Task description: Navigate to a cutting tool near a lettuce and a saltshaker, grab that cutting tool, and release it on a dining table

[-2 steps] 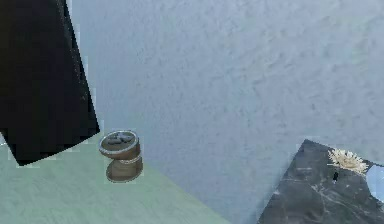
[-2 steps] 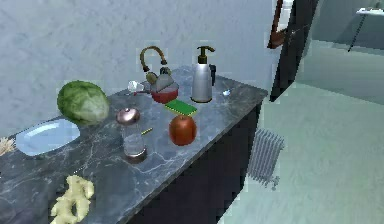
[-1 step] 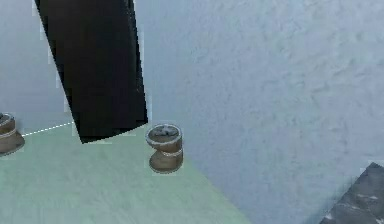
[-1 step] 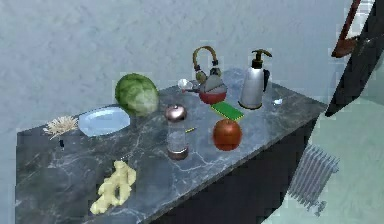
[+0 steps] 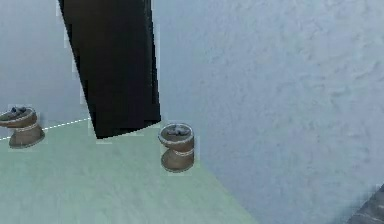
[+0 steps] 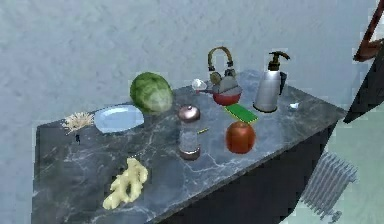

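Note:
In the arm side view a dark marbled counter [image 6: 90, 165] carries a round green lettuce [image 6: 151, 92] toward its back. To the lettuce's right lies a small white thing [image 6: 197, 85], too small to name. A short thin yellowish sliver [image 6: 201, 131] rests near the counter's middle, beside a saltshaker; I cannot make out a cutting tool by its shape.
On the counter also stand a pale plate [image 6: 119, 118], a beige knobbly lump [image 6: 127, 183], a red round fruit [image 6: 240, 137], a green sponge [image 6: 241, 113], a kettle [image 6: 222, 70] and a pump bottle [image 6: 269, 84]. A radiator [image 6: 330, 180] stands lower right. The forward view has a pale green surface [image 5: 110, 185] with two small brown pots [image 5: 177, 147] [image 5: 20, 127] and a black panel [image 5: 115, 65].

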Controlling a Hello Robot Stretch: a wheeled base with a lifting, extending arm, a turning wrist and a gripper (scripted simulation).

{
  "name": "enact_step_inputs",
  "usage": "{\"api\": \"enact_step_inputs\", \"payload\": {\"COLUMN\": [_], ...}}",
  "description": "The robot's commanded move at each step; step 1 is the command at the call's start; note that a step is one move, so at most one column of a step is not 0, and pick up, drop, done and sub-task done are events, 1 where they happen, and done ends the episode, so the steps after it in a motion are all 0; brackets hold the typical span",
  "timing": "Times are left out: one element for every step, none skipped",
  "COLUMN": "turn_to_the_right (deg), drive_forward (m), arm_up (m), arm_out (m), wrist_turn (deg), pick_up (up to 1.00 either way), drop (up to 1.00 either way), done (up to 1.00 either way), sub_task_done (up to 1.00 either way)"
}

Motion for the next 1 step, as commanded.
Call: {"api": "enact_step_inputs", "payload": {"turn_to_the_right": [45.0], "drive_forward": [0.00], "arm_up": [0.00], "arm_out": [0.00], "wrist_turn": [0.0], "pick_up": [0.00], "drop": [0.00], "done": [0.00], "sub_task_done": [0.00]}}
